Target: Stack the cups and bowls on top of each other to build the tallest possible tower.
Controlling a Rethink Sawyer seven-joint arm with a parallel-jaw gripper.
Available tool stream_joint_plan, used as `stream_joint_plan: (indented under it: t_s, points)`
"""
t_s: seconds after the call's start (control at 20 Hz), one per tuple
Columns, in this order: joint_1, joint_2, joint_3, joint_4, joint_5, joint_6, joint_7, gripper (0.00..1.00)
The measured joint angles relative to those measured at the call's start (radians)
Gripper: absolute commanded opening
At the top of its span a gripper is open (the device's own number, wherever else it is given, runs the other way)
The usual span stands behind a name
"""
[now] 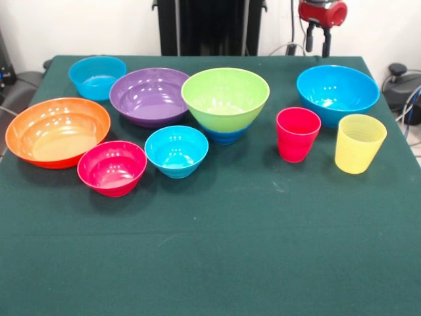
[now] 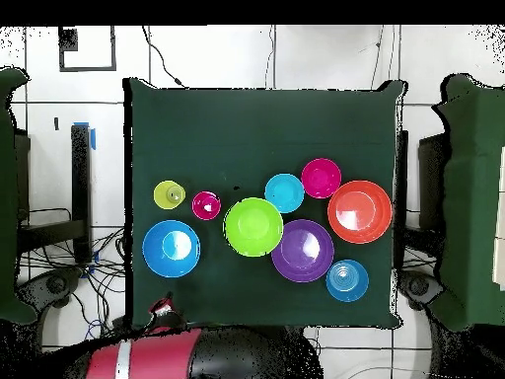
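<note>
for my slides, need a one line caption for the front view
Cups and bowls spread on the green table; lime green bowl already sits on a dark blue bowl.

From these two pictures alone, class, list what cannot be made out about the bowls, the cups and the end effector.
- End effector: front view cuts it off at the top edge, though it is plainly open.
- Dark blue bowl: the lime green bowl hides most of it in the front view, all of it overhead.
- Yellow cup: overhead, too small to judge its ribs.

Looks like a robotics lab to me: green-clothed table point(image 1: 217, 263), loose cables point(image 2: 59, 271) on tiled floor point(image 2: 296, 59), probably equipment racks alongside.
</note>
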Motion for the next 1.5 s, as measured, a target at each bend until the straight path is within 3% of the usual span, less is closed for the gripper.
stream_joint_plan:
  t_s: [0.45,1.5]
  points:
    - [0.086,-0.004,-0.068,0.01,-0.084,-0.144,0.0,1.0]
    - [0.055,-0.02,-0.092,0.007,-0.109,-0.145,0.0,1.0]
